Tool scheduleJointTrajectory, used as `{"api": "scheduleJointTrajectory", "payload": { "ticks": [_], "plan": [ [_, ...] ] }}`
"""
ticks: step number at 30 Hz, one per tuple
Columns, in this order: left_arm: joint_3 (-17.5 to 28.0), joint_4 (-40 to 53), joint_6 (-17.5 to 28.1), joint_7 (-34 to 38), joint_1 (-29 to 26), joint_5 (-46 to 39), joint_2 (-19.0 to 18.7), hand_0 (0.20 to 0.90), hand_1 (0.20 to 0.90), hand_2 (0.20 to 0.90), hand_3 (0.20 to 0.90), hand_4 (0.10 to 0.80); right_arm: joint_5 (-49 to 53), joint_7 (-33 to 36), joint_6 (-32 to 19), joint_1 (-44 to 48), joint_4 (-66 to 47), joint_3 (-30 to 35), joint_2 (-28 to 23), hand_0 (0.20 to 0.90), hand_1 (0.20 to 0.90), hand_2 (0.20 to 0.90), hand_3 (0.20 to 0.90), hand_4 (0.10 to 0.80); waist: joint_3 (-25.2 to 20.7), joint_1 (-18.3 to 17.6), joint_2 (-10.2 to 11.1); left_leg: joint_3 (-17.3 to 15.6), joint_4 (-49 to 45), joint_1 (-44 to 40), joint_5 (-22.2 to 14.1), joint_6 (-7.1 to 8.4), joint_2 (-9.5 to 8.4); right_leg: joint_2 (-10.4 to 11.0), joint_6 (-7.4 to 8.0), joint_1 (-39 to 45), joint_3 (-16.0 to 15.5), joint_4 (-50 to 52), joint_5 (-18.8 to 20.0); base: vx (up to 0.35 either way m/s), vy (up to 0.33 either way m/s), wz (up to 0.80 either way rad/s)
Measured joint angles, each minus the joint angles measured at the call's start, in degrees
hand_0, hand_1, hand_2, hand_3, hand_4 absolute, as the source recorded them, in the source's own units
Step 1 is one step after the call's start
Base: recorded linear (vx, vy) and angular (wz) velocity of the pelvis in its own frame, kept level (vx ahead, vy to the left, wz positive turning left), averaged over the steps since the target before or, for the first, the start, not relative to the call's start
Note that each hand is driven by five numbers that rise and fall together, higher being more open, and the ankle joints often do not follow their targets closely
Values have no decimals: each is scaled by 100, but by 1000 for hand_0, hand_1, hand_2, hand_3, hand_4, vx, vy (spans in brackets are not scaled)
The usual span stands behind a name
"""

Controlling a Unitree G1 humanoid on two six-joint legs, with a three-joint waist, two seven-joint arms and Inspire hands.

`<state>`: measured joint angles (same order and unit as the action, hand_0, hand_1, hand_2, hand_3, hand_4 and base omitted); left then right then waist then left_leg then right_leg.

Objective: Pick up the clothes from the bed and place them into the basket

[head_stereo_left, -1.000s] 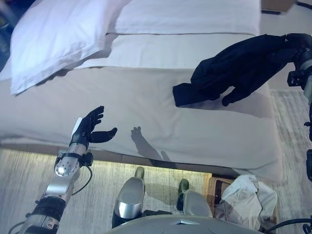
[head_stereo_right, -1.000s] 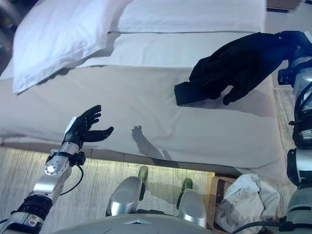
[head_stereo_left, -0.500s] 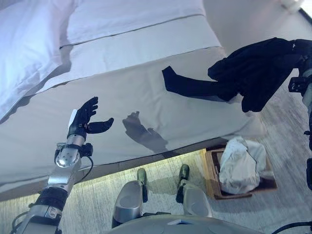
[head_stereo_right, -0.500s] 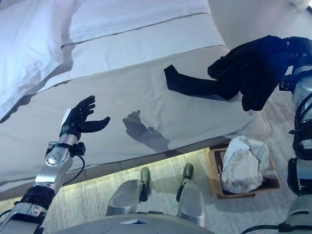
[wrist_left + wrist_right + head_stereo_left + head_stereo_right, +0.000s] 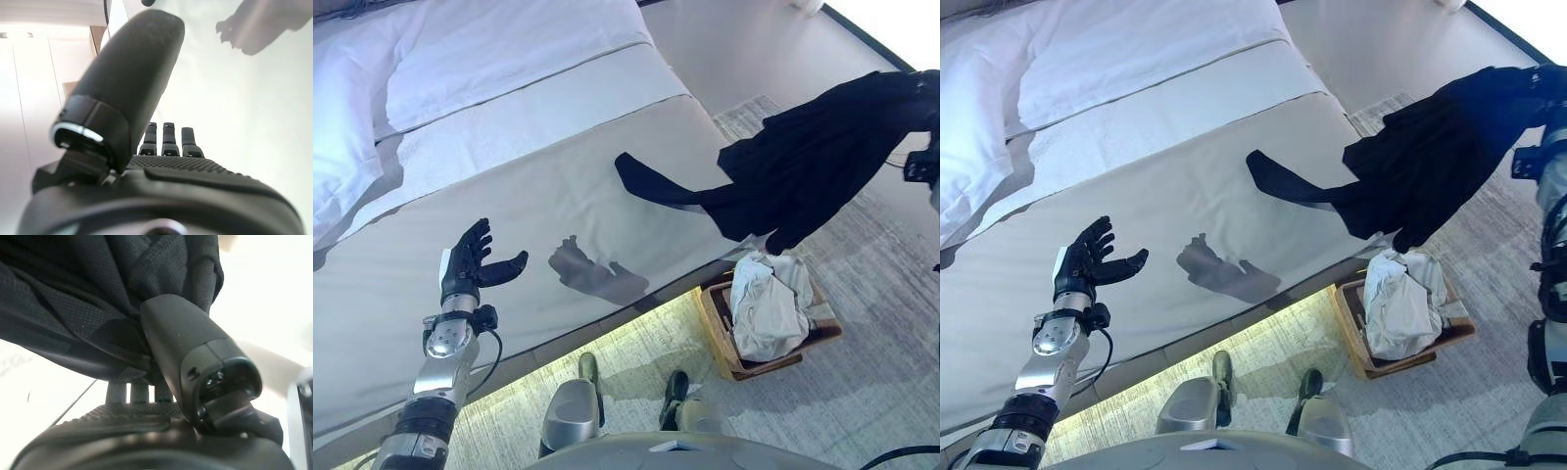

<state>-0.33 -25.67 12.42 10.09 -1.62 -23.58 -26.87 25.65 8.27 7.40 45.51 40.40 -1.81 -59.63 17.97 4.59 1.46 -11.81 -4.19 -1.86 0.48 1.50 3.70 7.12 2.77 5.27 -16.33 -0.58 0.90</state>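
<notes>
One black garment (image 5: 813,162) hangs pinched in my right hand (image 5: 195,357), over the bed's corner and the floor beside it. My left hand (image 5: 465,264) hovers open-fingered over the bed (image 5: 509,196).

In the eye views the right hand (image 5: 1555,83) was cut off by the picture's edge and largely covered by the black garment (image 5: 822,157). The basket (image 5: 717,323) was mostly hidden under white clothes (image 5: 766,305). The pillow (image 5: 342,137) was cropped at the edge.
</notes>
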Motion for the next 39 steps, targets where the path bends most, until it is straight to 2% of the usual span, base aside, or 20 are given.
{"api": "scheduleJointTrajectory", "payload": {
  "ticks": [2,9,15,21,29,35,39],
  "plan": [
    [3,-23,0,22,-1,0,-2,900,900,900,900,800,20,162,1,0,1,197,-48,300,300,300,200,100,-35,-58,0,-32,101,-93,20,5,-13,-11,28,106,13,-167,64,-27,-66,-6],
    [-5,-187,3,33,11,0,0,900,900,900,900,800,142,448,2,-12,11,240,-254,300,300,300,200,100,-324,-240,-28,-38,357,-284,65,-8,-27,-63,19,284,25,-406,100,-12,-39,-3],
    [-8,-225,3,28,69,0,0,900,900,900,900,800,273,675,2,-138,133,607,-416,300,300,300,200,100,-345,-355,-37,-58,467,-363,79,11,12,-115,18,325,39,-457,100,9,-26,-1],
    [-7,-285,5,-50,83,-2,0,900,900,900,900,800,365,587,11,-314,277,784,-544,300,300,300,200,100,-347,-478,-40,-67,478,-369,79,11,21,-120,18,312,75,-458,100,-3,-2,-2],
    [-21,-324,8,-217,80,0,66,900,900,900,900,800,96,59,27,-981,261,785,-540,300,300,300,200,100,-375,-547,-83,-127,584,-453,80,13,30,-141,18,287,171,-459,100,-9,5,-6],
    [-21,-465,9,-271,79,1,89,900,900,900,900,800,-108,-244,47,-1830,-93,831,-78,300,300,300,200,100,-383,-634,-90,-216,610,-498,82,15,48,-164,18,255,275,-457,100,-21,6,-8],
    [-23,-468,8,-272,67,3,153,900,900,900,900,800,-262,-364,114,-2375,-194,1009,650,300,300,300,200,100,-396,-665,-97,-294,660,-559,86,20,94,-183,18,260,341,-454,100,-29,7,-10]
  ]
}}
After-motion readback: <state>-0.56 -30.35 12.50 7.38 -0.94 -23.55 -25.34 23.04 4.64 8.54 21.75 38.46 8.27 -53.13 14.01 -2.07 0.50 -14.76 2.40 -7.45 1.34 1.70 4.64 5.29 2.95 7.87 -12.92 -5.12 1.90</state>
